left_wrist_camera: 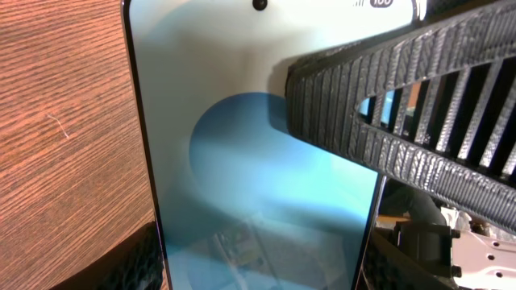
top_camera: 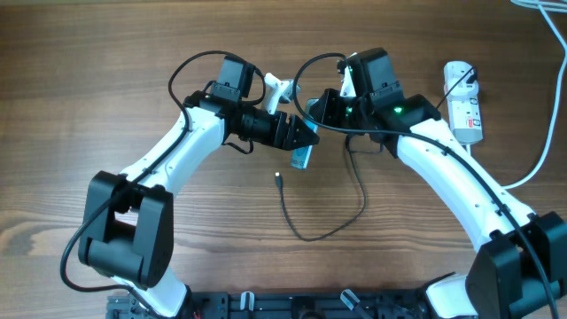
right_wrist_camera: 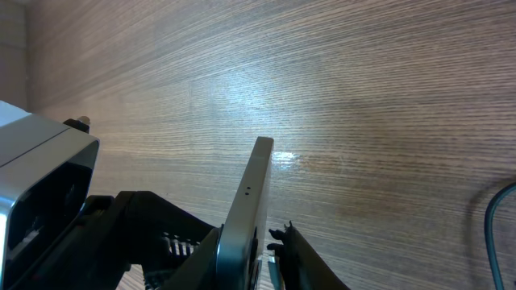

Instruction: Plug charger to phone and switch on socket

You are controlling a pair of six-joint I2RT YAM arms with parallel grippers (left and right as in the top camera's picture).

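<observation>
Phone (top_camera: 303,159) nearer table's (top_camera: 399,252) far edge: left gripper (left_wrist_camera: 258,266) pinches its sides; right gripper (right_wrist_camera: 250,242) fingers flank its faces, grip unclear.

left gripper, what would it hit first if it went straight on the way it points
Likely the right gripper: its finger crosses the phone just ahead, though depth is unclear.

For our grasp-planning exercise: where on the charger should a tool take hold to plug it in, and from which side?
Grip the charger just behind its connector, coming down from above. That end lies flat and free on the table, its tip pointing roughly toward the phone, so a short hold probably keeps the tip steerable.
</observation>
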